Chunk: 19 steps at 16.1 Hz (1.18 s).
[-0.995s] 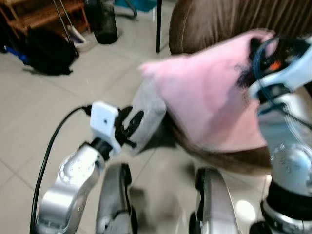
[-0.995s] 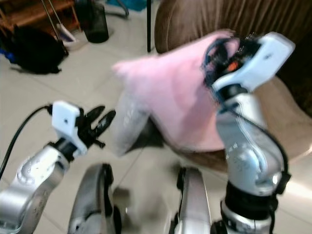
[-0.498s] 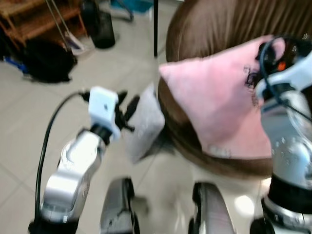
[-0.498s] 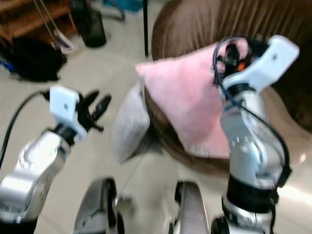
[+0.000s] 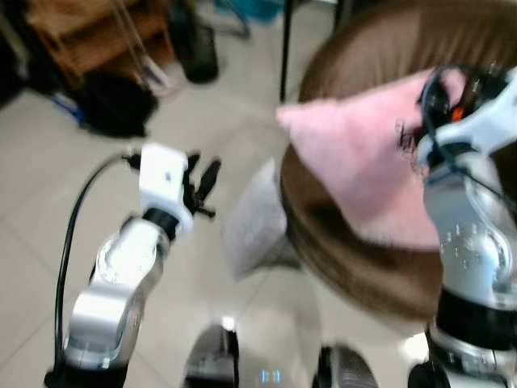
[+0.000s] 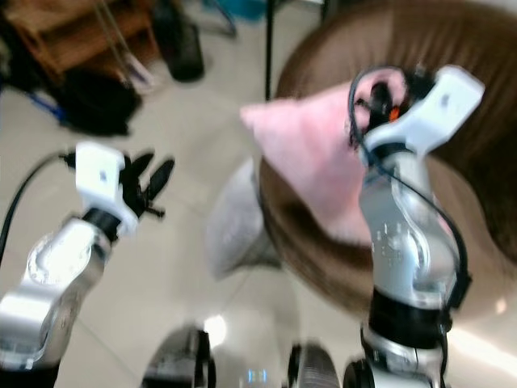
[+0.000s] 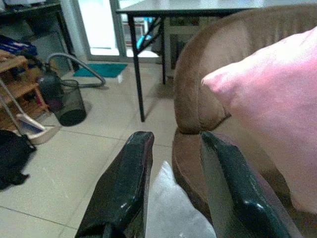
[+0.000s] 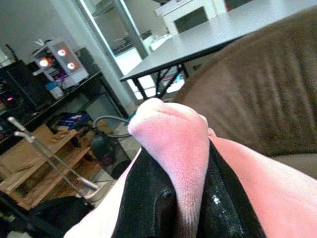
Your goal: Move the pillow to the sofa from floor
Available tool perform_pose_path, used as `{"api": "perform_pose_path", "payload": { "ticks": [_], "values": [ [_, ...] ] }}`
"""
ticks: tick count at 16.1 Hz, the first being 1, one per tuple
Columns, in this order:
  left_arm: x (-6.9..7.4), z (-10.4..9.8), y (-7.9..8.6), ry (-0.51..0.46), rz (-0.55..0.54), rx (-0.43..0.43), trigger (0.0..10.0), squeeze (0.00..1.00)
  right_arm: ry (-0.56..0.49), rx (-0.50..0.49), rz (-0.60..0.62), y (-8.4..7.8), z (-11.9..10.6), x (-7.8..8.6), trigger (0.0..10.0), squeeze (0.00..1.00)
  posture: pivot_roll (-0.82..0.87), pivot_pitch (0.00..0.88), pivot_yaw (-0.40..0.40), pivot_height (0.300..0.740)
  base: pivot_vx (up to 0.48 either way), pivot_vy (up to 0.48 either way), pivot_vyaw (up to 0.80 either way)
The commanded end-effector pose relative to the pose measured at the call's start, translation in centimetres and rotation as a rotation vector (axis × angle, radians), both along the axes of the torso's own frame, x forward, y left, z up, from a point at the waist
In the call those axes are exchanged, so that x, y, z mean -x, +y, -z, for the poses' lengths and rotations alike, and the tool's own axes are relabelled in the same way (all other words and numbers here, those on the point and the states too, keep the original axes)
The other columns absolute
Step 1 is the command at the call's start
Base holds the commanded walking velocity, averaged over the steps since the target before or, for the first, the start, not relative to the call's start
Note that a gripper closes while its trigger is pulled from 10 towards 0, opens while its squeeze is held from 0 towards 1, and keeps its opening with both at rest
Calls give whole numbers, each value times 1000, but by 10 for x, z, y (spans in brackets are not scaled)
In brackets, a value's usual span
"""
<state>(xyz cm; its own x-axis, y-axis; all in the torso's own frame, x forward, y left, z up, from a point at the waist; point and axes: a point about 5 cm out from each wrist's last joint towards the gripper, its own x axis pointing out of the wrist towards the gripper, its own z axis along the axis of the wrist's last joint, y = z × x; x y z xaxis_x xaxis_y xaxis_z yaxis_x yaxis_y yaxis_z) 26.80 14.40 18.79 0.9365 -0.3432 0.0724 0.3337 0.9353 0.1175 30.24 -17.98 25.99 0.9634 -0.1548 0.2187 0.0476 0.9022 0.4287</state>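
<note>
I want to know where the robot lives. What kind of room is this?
It looks like a living room in a home. There is a big brown sofa with a pink pillow on it, a pale tiled floor, and a light-topped table by a bright doorway.

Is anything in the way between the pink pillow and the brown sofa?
Nothing visible is. The right gripper pinches a corner of the pink pillow, which already hangs over the brown sofa. The grey pillow sits on the floor beside the sofa, out of the way.
</note>
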Motion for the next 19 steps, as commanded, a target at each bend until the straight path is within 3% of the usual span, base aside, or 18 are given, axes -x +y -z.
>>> {"api": "perform_pose_path", "payload": {
  "ticks": [1, 4, 5, 8, 10, 19],
  "values": [
    [1, 2, 2, -2, 9, -34, 10000, 0, -72, -7, 5, 1, -10, 6, 10000, 0, 41, 41, 34, 740, 0, 0, 0],
    [-5, 3, 4, -30, -23, -38, 10000, 0, 7, -21, 18, -3, 18, 14, 10000, 0, 43, 24, 15, 740, 0, 0, 0],
    [-4, 3, 2, -37, -10, -35, 10000, 0, 68, 31, 33, -1, 32, 15, 10000, 0, 37, 13, 20, 740, 0, 0, 0],
    [-7, 5, -1, -35, 16, -30, 10000, 0, 96, 23, 10, 7, 36, 15, 10000, 0, 38, 0, 33, 740, 0, 0, 0],
    [-10, 9, 2, -27, -10, -27, 10000, 0, 171, 51, -12, 11, 50, 13, 10000, 0, 39, 0, 25, 740, 279, 0, -719],
    [-14, 8, -2, -41, 25, -41, 10000, 0, 247, 45, 7, 9, 70, 17, 10000, 0, 60, 0, 29, 740, 311, 0, -763]
  ]
}}
